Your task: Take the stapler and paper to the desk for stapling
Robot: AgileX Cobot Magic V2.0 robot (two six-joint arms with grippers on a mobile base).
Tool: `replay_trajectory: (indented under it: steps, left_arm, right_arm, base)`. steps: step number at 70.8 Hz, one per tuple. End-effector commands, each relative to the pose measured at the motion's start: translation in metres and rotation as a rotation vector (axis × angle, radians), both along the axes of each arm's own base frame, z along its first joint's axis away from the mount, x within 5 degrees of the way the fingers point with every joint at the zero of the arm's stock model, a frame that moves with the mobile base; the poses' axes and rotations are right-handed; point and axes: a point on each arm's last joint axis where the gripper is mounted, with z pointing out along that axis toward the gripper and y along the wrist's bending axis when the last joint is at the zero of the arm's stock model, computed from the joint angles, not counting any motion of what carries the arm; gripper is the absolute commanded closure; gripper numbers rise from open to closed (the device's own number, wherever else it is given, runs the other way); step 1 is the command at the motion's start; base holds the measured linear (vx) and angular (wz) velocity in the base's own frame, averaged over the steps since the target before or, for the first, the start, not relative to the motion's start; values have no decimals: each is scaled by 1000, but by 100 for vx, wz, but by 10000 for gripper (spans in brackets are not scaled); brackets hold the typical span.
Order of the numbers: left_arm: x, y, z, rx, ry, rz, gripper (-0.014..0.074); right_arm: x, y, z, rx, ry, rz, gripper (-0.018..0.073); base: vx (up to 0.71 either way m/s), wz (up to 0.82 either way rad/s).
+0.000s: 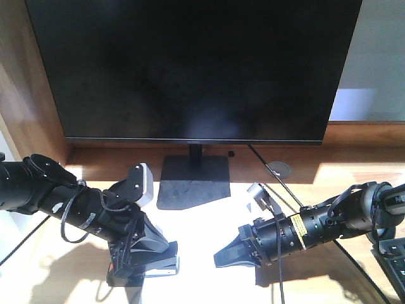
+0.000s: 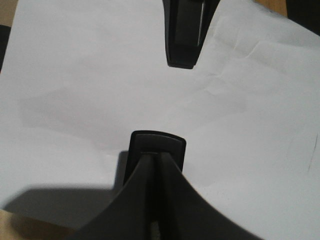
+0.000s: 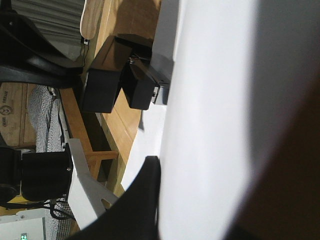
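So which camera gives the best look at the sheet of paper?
The left wrist view: the paper fills the frame, creases and edges visible. The right wrist view shows it edge-on, half in shadow. In the front view it is washed out by glare between the two arms.

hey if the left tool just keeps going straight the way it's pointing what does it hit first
Most likely the paper: the left tool points down at the sheet, fingers spread over it, with nothing visible between. Depth is unclear.
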Motion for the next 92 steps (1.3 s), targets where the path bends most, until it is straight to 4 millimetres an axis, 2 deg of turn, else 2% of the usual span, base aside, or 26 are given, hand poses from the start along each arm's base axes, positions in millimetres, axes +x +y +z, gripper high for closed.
replay_trajectory:
  steps: [1,45,53,74,92]
  left_arm:
    - [0,-5,22,-67,-25,12,603]
    - [2,-6,20,-78,-19,31,603]
    - [4,-8,8,-78,14,33,603]
    - [9,-6,-46,9,126,30,603]
    - [9,-6,-55,17,148,31,603]
  right_arm:
    - [1,4,26,102,-36,35,561]
    - [1,4,25,102,-35,35,561]
    - [1,4,25,102,-35,35,561]
    - [2,3,25,102,-36,28,561]
    - [2,3,25,102,-36,28,561]
  base:
    - [0,0]
    - [0,0]
    - [0,0]
    - [0,0]
    - [0,0]
